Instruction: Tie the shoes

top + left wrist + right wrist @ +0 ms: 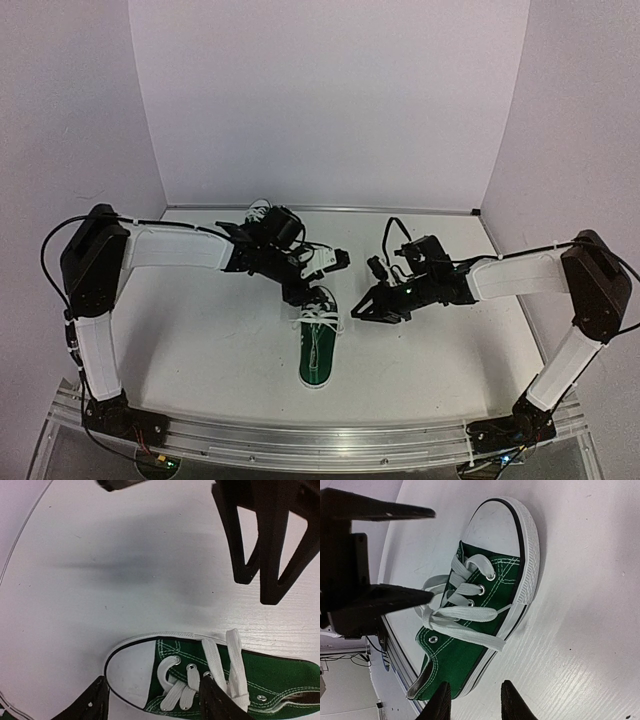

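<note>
The shoe (318,348) lay near the middle of the table (200,350), toe toward 12 o'clock and heel toward 6. Its white laces (465,612) were threaded through the eyelets and knotted together, and one loose end trailed over the side onto the sole.

The left gripper (152,680) hung over the toe end at about 11 o'clock, fingers spread wide to either side of the lacing and gripping nothing. The right gripper (475,700) sat just beside the shoe at about 2 o'clock, fingers parted with a clear gap, also empty.

Judged from here, the main risk was the shoe itself. It looked light and nothing pinned it, so a tug on a lace would likely drag or roll it instead of tightening anything. The left fingers could also close on the crossed lacing rather than a free end. With both grippers so near each other, they might collide.

By count there was one shoe plainly seen, with two arms and two grippers. A white tangle (258,208) behind the left arm, toward 11 o'clock, might have been a second shoe, but it was too hidden to tell.
</note>
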Motion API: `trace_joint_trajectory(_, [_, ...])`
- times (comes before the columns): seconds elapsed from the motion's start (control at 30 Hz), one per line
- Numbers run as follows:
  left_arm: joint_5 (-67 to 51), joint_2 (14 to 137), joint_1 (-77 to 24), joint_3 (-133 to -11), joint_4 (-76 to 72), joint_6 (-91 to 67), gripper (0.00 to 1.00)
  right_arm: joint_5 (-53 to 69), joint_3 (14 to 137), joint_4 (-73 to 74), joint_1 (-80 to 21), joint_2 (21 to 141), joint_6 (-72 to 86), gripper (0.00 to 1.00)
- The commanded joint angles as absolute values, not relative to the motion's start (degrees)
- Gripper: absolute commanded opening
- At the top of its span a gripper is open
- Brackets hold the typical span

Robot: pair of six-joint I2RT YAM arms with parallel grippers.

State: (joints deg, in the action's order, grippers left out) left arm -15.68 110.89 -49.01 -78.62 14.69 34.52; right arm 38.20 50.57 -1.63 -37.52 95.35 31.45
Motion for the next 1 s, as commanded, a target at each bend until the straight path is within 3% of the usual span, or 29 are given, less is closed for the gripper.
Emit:
trace_joint_trajectory(0.0, [-15.09,103.10,-46.90,-79.78,18.35,29.96,0.62,37.57,51.39,-1.98,-37.18,96.15,30.01,0.32])
trace_joint_trajectory(0.43, [-20.61,90.02,-46.19,-59.67,17.50,28.95,0.51,37.48,50.91,-4.34,-38.15,99.81,31.14,0.30])
trace_joint_trajectory(0.97, [-23.07,95.57,-46.17,-60.89,16.91,29.91,0.44,34.28,48.33,-13.61,-41.64,103.57,36.50,0.32])
